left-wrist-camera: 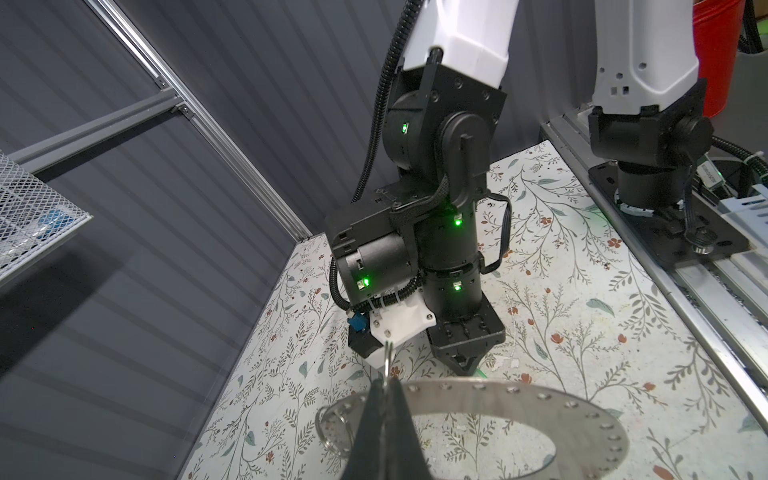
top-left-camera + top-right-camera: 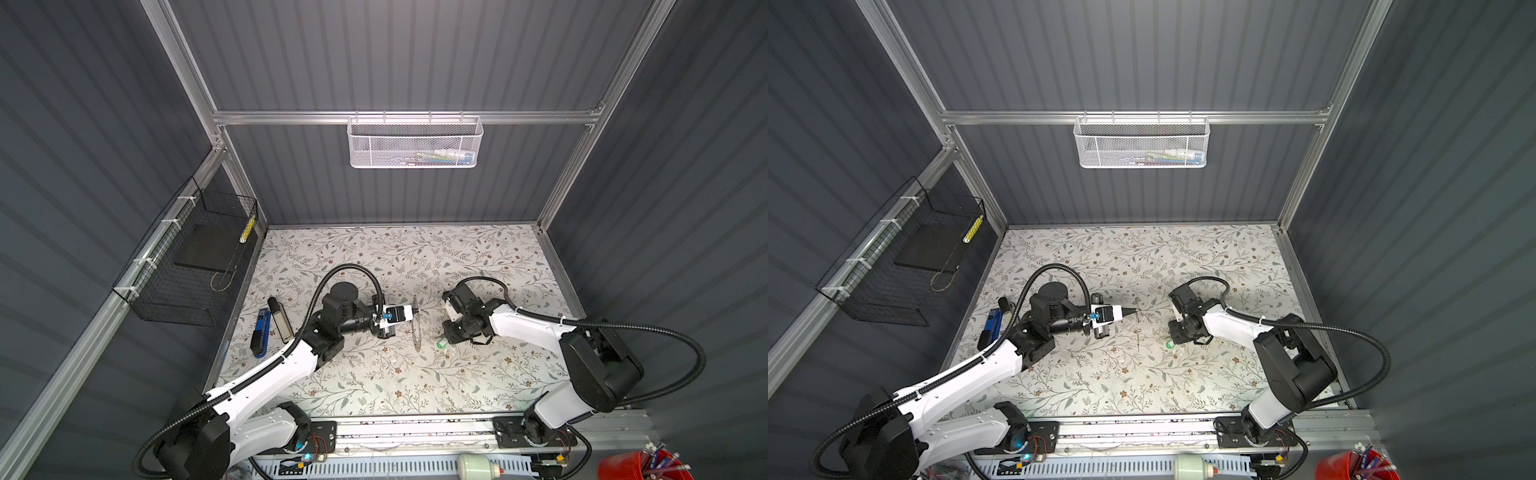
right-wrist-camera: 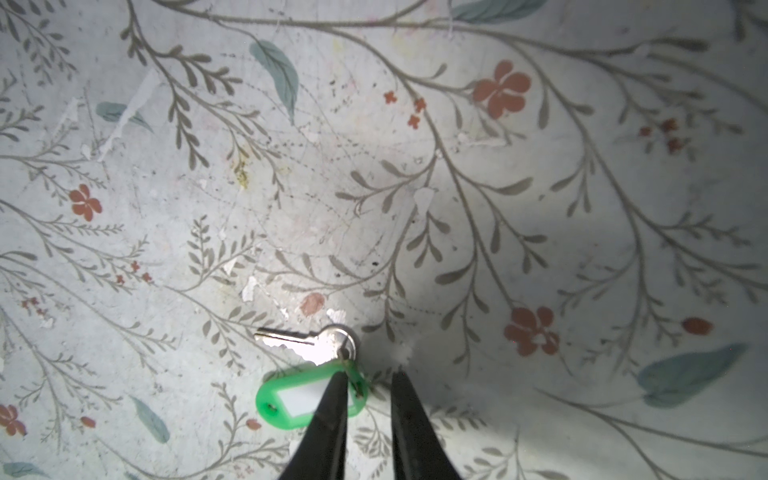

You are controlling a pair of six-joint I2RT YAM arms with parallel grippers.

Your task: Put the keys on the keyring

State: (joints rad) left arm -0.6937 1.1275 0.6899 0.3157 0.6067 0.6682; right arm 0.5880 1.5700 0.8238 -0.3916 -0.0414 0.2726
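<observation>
With the left gripper clenched on the upright keyring mid-table, the right gripper hangs jaws apart over the key and green tag just right of it; pickup likely needs a centred pinch next.

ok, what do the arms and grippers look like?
Left arm and right arm: white shell links, black joint housings, black corrugated conduit alongside each. Green LEDs on the right arm's joints. Left gripper and right gripper: black fingers tapering to points, white wrist mount with blue connector.

Dim walls, brightly lit tabletop — glare whitens the key, soft shadow beside it.
</observation>
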